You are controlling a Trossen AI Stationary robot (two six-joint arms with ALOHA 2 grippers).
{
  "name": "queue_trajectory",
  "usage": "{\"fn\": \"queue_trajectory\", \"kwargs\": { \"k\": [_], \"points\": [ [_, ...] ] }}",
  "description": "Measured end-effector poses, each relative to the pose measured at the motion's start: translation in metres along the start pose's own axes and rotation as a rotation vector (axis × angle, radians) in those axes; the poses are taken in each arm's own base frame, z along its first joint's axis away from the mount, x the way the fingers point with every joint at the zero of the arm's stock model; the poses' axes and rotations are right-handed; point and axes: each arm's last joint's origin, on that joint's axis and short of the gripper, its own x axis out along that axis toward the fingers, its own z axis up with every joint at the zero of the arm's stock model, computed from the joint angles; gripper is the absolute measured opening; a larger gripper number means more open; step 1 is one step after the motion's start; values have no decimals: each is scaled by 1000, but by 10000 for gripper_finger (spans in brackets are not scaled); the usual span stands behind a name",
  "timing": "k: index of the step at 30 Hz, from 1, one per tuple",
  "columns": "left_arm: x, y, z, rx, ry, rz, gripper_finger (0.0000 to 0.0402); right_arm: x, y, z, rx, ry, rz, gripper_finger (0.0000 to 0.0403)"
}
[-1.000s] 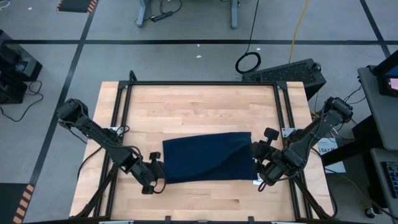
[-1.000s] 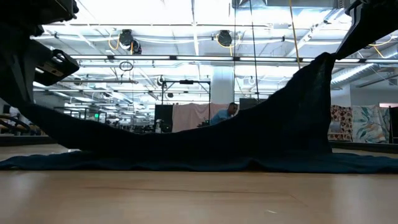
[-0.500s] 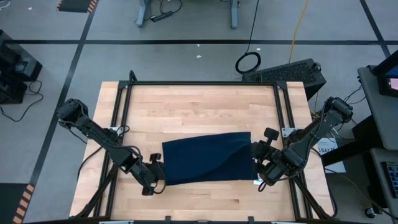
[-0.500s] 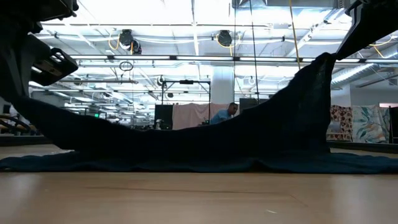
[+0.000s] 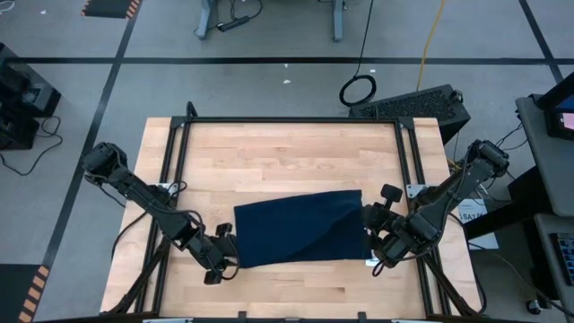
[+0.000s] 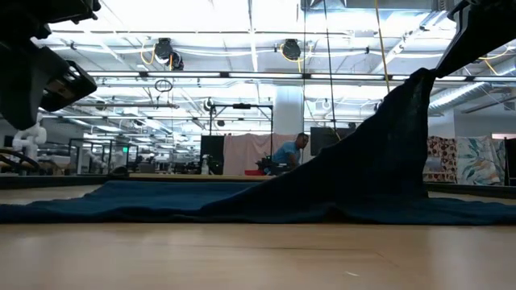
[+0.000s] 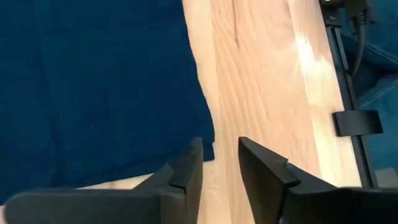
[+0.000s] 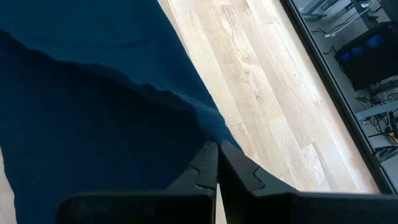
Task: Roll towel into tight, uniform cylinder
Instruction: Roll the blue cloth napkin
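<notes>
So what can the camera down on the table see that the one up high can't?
Only the low view shows the towel lifted into a tall peak on one side, and a person far off in the room behind. Only the high view shows both arms in full: the left tool at the towel's left edge, the right tool at its right edge. Both show the dark blue towel on the wooden table.

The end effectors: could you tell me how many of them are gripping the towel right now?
1. The right end effector is shut on the towel, lifting its right edge. The left end effector is open at the towel's left corner, holding nothing.
</notes>
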Motion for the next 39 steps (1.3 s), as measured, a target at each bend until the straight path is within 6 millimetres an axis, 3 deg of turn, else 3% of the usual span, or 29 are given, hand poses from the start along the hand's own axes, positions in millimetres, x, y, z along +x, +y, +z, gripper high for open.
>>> {"fn": "queue_trajectory", "kwargs": {
  "k": [6,18,25,28,33,39],
  "points": [
    [2,1,1,-1,-30,45,127,0,0,0,2,-1,1,0],
    [54,-20,-26,118,-61,127,128,0,1,1,9,-5,7,0],
    [60,-21,-32,132,-63,168,125,0,1,1,9,-5,8,0],
    [60,-21,-32,132,-64,168,102,0,1,1,10,-6,8,0],
    [59,-21,-31,129,-67,164,17,0,1,1,11,-6,9,0],
    [48,-23,-25,116,-103,140,7,0,2,1,20,-5,21,0]
  ]
}}
